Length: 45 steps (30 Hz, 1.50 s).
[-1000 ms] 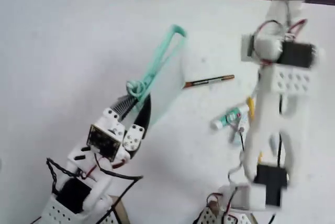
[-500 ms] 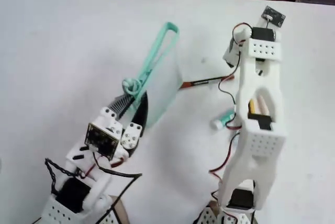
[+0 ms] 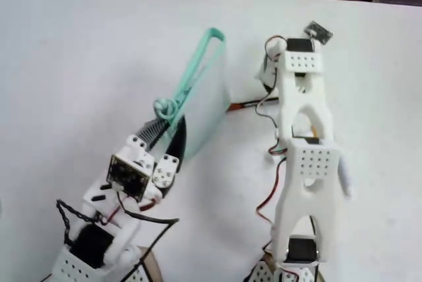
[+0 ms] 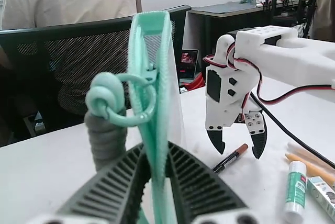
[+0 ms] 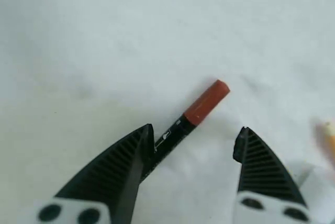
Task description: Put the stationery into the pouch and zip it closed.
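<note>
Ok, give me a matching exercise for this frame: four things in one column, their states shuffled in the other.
1 pouch
2 marker
3 glue stick
4 right gripper

A open, astride the marker
B white and green, on the table
C clamped in the left gripper
D red-brown cap, on the table

Pairs: 1-C, 2-D, 3-B, 4-A

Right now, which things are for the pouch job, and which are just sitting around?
For the job: pouch, held by the left gripper; pen, under the open right gripper.
Just sitting around: glue stick, pencil, on the table; black chair, dark desk, behind the table.
</note>
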Tool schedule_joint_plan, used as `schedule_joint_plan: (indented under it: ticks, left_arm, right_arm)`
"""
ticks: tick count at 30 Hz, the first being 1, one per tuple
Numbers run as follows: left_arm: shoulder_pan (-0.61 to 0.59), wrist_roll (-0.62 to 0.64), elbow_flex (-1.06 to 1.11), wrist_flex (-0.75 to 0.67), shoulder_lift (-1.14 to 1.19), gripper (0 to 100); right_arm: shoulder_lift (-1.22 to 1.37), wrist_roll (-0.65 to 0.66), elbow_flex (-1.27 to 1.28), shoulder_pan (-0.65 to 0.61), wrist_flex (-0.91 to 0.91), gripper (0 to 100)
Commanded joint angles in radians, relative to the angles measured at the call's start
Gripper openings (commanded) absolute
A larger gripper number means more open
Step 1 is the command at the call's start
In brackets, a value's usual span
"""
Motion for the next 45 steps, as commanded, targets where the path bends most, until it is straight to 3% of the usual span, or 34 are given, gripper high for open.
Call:
schedule_joint_plan:
  ticks: [1,6,12,19,22,34,40,45]
  left_arm:
    - [-0.002,-0.008,-0.006,0.002,-0.002,2]
    - [-0.002,-0.008,-0.006,0.005,-0.002,2]
    - [-0.002,-0.008,-0.005,0.005,-0.002,2]
    - [-0.002,-0.008,-0.005,0.005,-0.002,2]
    - [-0.002,-0.008,-0.005,0.005,-0.002,2]
    - [-0.002,-0.008,0.018,-0.021,-0.002,2]
    - [-0.002,-0.009,0.020,-0.029,-0.002,2]
    - [-0.002,-0.008,0.020,-0.031,-0.002,2]
  right_arm:
    - [-0.007,-0.011,-0.044,0.007,-0.033,24.1]
    - [-0.005,-0.008,-0.041,0.018,-0.074,23.2]
    - [0.056,-0.006,-0.052,0.038,-0.131,14.2]
    - [0.159,-0.005,-0.184,0.033,-0.033,12.5]
    - [0.189,-0.005,-0.256,0.041,0.024,1.2]
    - [0.162,-0.003,-0.631,0.179,0.269,1.8]
    - [0.073,0.089,-0.741,0.285,0.274,1.8]
    - [-0.077,0.181,-0.743,0.300,0.274,1.8]
